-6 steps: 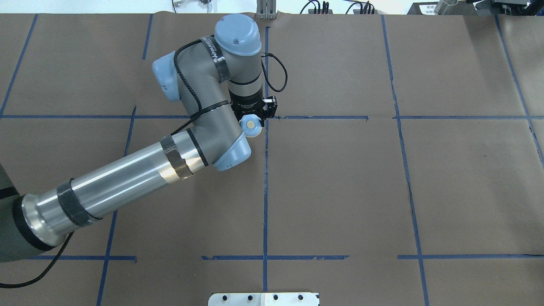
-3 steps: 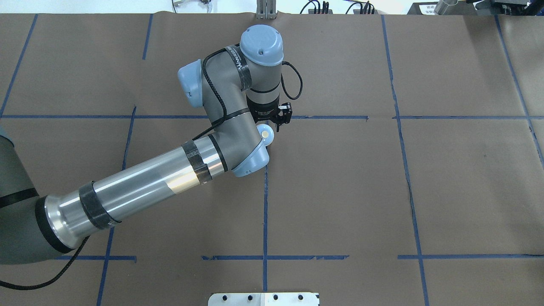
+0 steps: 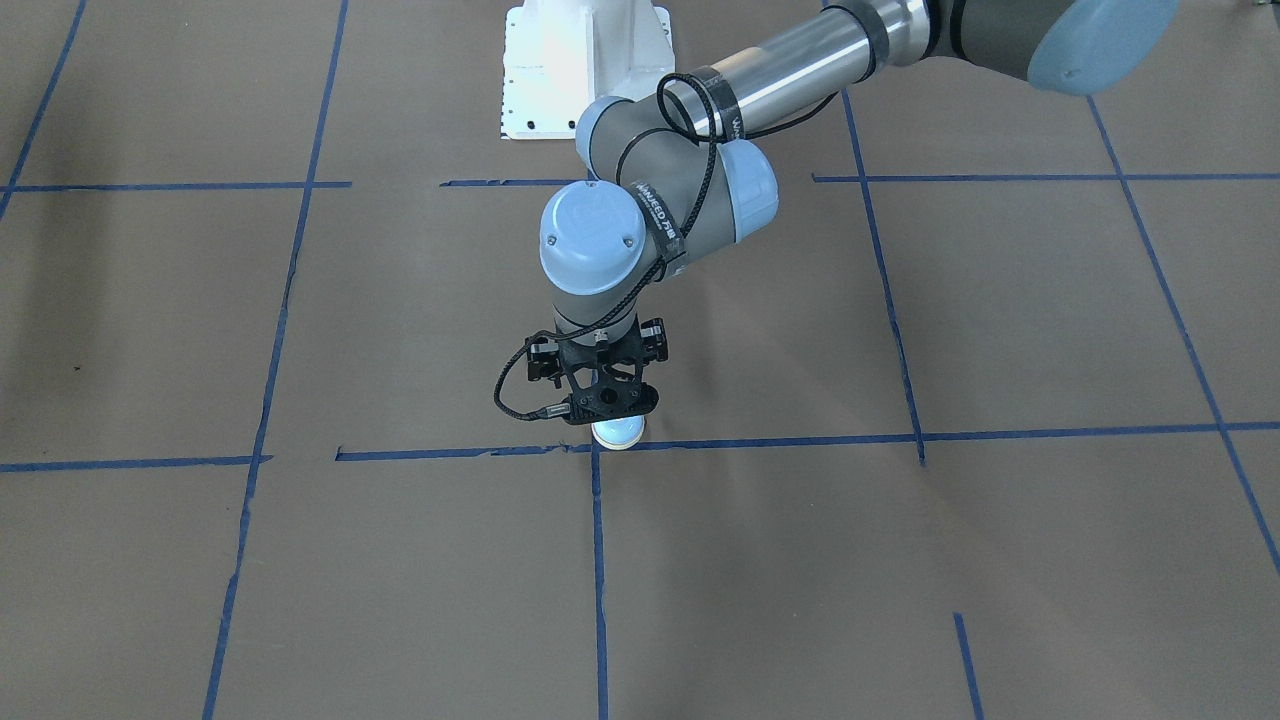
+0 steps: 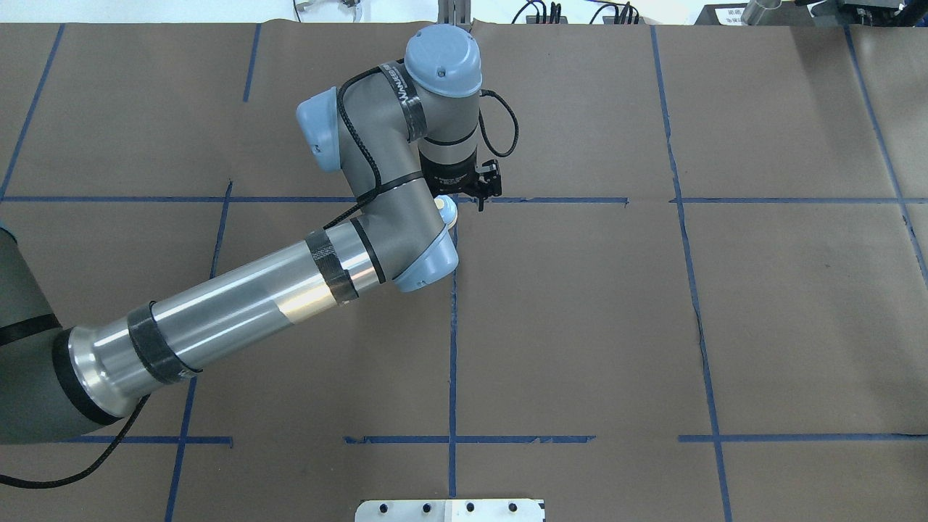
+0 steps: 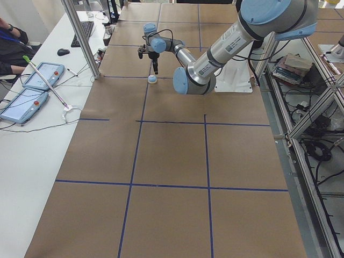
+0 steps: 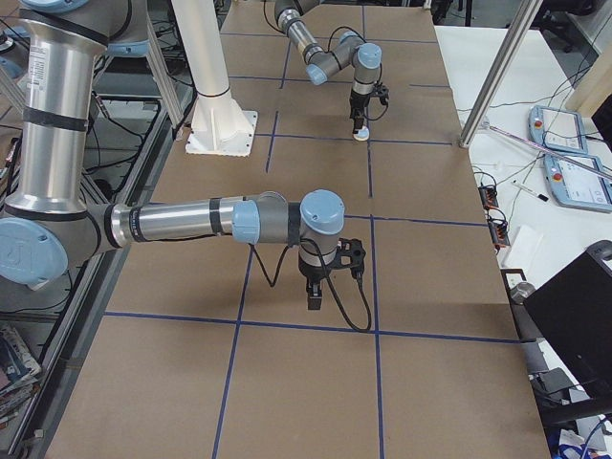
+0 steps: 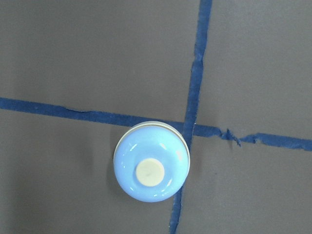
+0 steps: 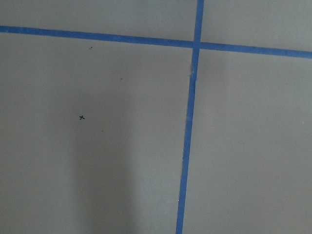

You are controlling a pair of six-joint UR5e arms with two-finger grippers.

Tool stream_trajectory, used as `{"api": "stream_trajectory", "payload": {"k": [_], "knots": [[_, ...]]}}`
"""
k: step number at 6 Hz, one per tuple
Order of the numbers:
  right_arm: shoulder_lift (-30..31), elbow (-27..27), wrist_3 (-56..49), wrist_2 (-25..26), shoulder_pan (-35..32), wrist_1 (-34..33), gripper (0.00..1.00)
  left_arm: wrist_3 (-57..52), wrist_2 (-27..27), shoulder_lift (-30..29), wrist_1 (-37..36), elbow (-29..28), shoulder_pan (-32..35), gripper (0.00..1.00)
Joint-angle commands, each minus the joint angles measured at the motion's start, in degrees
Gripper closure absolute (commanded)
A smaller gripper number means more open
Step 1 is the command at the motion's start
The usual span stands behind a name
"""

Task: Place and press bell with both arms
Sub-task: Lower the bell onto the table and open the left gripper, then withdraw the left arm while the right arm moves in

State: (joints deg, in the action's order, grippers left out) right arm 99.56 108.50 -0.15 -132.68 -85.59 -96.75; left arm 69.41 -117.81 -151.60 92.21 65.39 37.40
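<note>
The light-blue bell (image 3: 618,434) with a cream button stands on the brown table cover, at a crossing of blue tape lines. It also shows in the left wrist view (image 7: 151,163), whole, with no fingers around it. In the overhead view the bell (image 4: 449,210) is half hidden behind the left arm. My left gripper (image 3: 610,412) points straight down right over the bell. I cannot tell whether it is open or shut. My right gripper (image 6: 314,301) hangs above the table far from the bell and shows only in the exterior right view, so I cannot tell its state.
The white pedestal (image 3: 585,70) stands at the robot's edge of the table. Blue tape lines (image 4: 453,348) divide the brown cover into squares. A side desk with tablets (image 5: 32,80) and a metal post (image 5: 80,37) lie beyond the far edge.
The left arm swung right, then slightly away from the robot. The bell moved with it, from left of the lengthwise tape line to the tape crossing.
</note>
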Motion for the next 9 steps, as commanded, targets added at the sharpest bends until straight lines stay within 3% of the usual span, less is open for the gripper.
{"api": "stream_trajectory", "payload": {"k": [1,3,4,7,9], "knots": [[-3.6,0.2,0.1,-0.1,1.8,0.0,0.00,-5.9,-2.7,5.3,-2.4,6.7,3.5,0.00],[-7.8,0.6,0.2,-0.1,8.1,0.0,0.00,-21.9,-4.1,20.5,-10.8,25.0,10.2,0.00],[-10.3,0.2,2.9,-3.1,9.3,0.0,0.00,-31.0,-4.2,29.5,-11.7,33.3,14.9,0.00],[-23.3,0.2,26.6,-1.7,22.3,0.0,0.00,-61.0,-9.1,48.5,-11.3,37.0,32.6,0.00],[-33.9,-0.5,44.3,5.3,34.0,0.0,0.00,-70.5,-10.8,56.2,-11.3,36.0,43.6,0.00]]}}
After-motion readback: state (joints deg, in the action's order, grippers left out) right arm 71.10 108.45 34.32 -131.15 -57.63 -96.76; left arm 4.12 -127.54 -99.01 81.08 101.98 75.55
